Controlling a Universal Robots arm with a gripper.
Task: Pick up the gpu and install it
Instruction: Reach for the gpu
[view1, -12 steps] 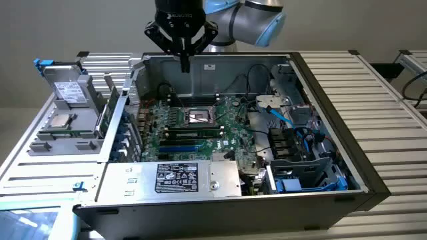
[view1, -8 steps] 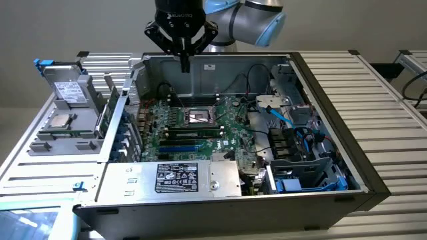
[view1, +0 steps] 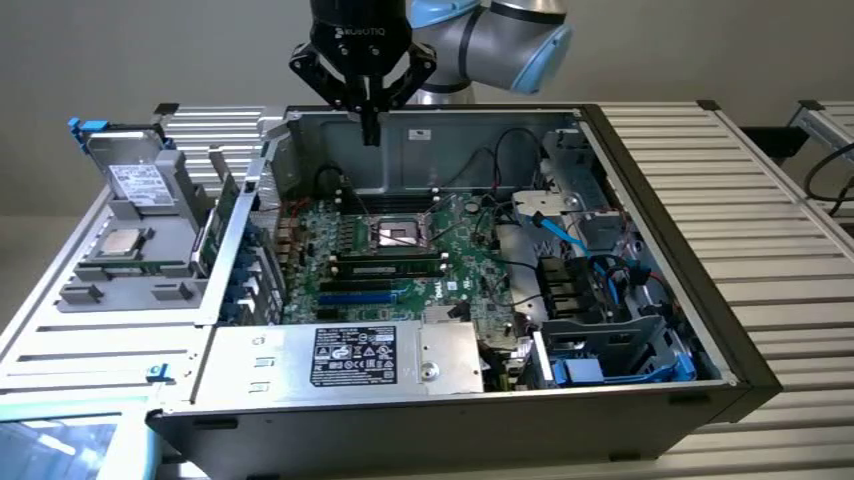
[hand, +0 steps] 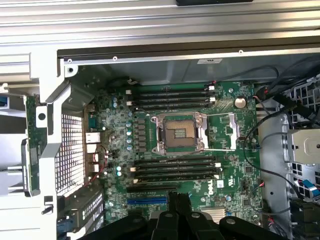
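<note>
Gripper (view1: 370, 138) hovering above the computer case (view1: 441, 160), fingers (hand: 181, 202) closed on nothing; gpu (view1: 208, 240), apparently the green card standing on edge just outside the case wall, untouched. Reaching it well calls for fingers opened and squared to its edge.

Wall (view1: 160, 50): plain, matt grey-beige, unmarked; runs across the whole back of the scene, behind and above the hand (view1: 370, 135). Tabletop (view1: 761, 210): pale grey ribbed metal slats, ribs parallel, spreading from below the hand to the exterior view's left and right. The same ribs are seen on it from the wrist view. Farther to the exterior view's right of the hand, apart from the tabletop's edge: a second slatted frame (view1: 827, 115) with a dark cable (view1: 834, 172) beside it. Low and to the exterior view's left of the hand: a glossy pale blue panel (view1: 54, 445). Light: even, diffuse, soft shadows.
</note>
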